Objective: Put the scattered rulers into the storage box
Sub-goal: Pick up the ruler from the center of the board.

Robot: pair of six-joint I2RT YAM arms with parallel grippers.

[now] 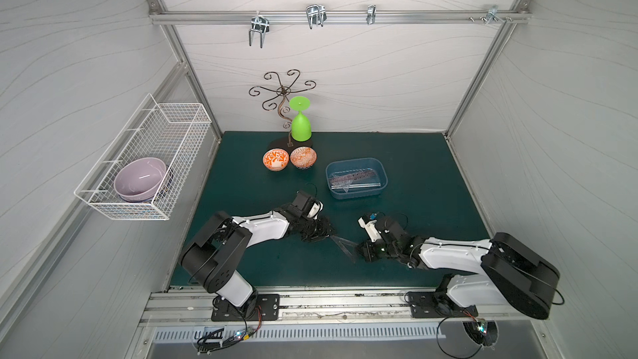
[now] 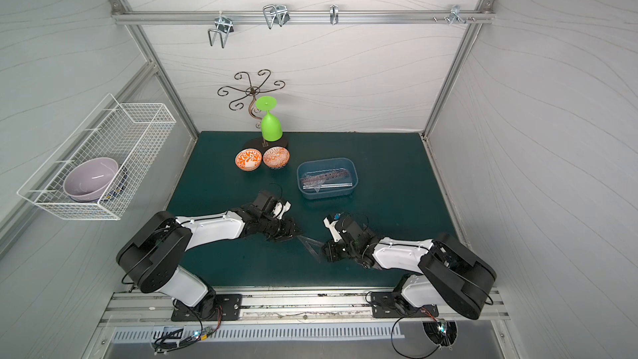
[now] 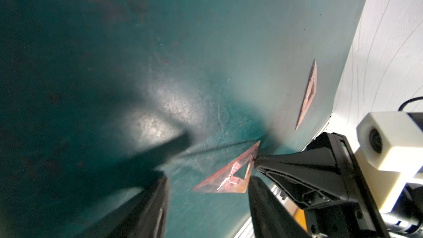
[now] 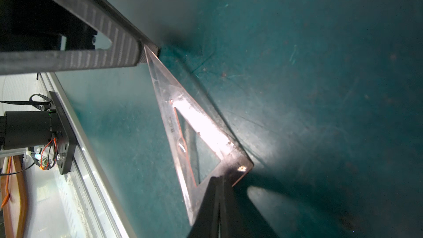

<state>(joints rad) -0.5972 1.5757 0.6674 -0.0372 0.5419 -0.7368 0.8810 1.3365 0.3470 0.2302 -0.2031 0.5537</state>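
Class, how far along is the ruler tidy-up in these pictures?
Done: several rulers lie in the storage box. In hand: the right gripper is shut on a triangle, the open left gripper at its tip. Left: that triangle and a second triangle lying on the mat.

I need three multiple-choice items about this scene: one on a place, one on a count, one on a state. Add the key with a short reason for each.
1. The storage box stands: A on the green mat; B inside a bowl; C hung on the wall.
2. The orange bowls number: A one; B two; C four.
3. The right gripper is: A open and empty; B shut on a bowl; C shut on the triangle ruler.
Key: 1 A, its blue base rests on the mat in both top views; 2 B, a pair stands side by side next to the box; 3 C, its closed jaws pinch the ruler's edge in the right wrist view.
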